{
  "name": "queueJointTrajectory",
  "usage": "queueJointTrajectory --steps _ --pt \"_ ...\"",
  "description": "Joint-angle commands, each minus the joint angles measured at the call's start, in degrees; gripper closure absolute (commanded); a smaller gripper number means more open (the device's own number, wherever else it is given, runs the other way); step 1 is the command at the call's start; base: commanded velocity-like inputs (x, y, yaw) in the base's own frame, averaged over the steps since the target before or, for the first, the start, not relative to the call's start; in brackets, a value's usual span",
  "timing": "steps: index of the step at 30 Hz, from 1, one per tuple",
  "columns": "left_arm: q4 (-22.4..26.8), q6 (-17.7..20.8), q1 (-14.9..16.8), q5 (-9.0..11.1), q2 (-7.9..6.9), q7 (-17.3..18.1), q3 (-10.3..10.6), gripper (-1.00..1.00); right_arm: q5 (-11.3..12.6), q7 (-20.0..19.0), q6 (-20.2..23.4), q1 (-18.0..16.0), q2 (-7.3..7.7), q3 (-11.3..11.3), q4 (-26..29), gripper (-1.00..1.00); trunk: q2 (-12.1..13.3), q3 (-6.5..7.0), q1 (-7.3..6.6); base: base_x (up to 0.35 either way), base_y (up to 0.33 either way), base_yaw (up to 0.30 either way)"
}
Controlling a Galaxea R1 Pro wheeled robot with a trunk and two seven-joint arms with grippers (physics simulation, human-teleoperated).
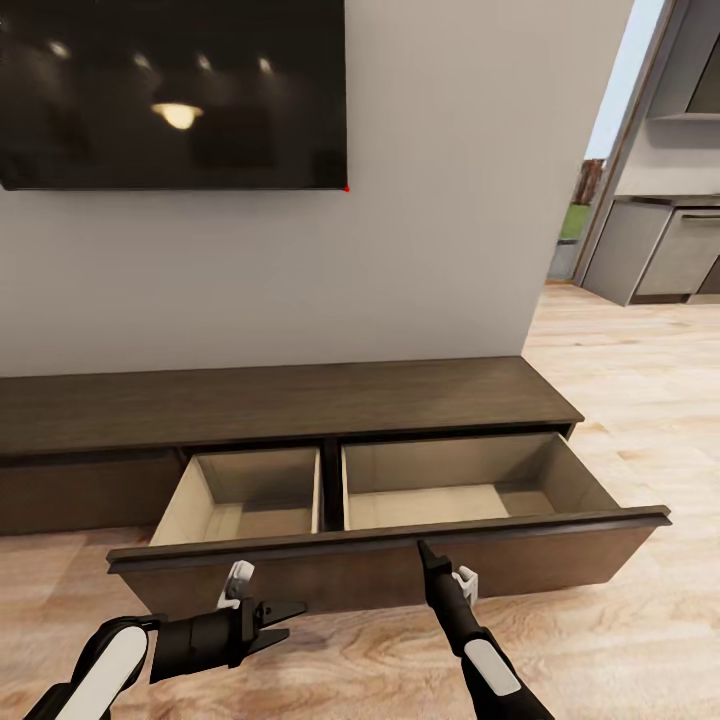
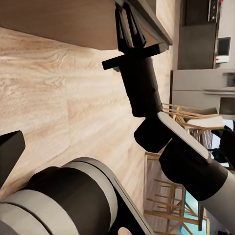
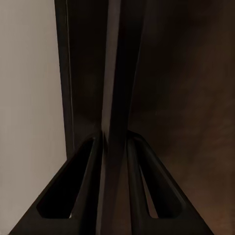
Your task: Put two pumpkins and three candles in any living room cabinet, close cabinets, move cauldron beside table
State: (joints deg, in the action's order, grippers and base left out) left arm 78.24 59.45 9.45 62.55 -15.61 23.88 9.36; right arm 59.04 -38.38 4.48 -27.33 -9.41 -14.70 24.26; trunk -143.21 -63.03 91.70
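The long low dark-brown cabinet (image 1: 300,400) stands against the wall under a screen. Its wide drawer is pulled out, showing two pale, bare compartments (image 1: 450,500) behind the dark drawer front (image 1: 570,560). My right gripper (image 1: 425,552) is shut on the top rim of that drawer front; the right wrist view shows its fingers (image 3: 90,161) clamped on the thin dark edge. The left wrist view shows the same right gripper (image 2: 128,22) at the rim. My left gripper (image 1: 285,622) hangs open just before the drawer front's lower left, holding nothing. The pumpkins, candles and cauldron are out of view.
A black screen (image 1: 170,90) hangs on the grey wall above the cabinet. Light wood floor (image 1: 640,400) runs right to an opening onto grey kitchen cupboards (image 1: 660,250). Wooden chairs (image 2: 196,122) stand off to my right in the left wrist view.
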Motion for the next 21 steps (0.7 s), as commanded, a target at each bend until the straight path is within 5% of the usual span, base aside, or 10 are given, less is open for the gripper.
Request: queueJointTrajectory --steps 1,4,5,21 --pt "-0.02 0.05 0.05 -0.35 -0.03 0.46 0.05 -1.0 0.02 -2.05 0.7 0.68 -0.08 2.7 0.0 1.0 -0.03 -0.06 -0.02 -0.003 0.0 0.0" --pt "-0.02 0.05 0.05 -0.36 -0.03 0.46 0.05 -1.0 0.02 -2.05 0.7 0.68 -0.08 2.68 0.0 1.0 -0.03 -0.06 -0.02 -0.001 0.0 0.0" --pt "-0.02 0.05 0.05 -0.36 -0.03 0.46 0.05 -1.0 0.02 -2.05 0.7 0.69 -0.08 2.71 0.0 -1.0 -0.03 -0.06 -0.02 0.0 0.0 0.0" --pt "-0.02 0.05 0.05 -0.37 -0.03 0.46 0.05 -1.0 0.02 -2.05 0.76 0.68 -0.08 2.72 0.0 -1.0 -0.03 -0.06 -0.02 -0.065 0.0 0.0"
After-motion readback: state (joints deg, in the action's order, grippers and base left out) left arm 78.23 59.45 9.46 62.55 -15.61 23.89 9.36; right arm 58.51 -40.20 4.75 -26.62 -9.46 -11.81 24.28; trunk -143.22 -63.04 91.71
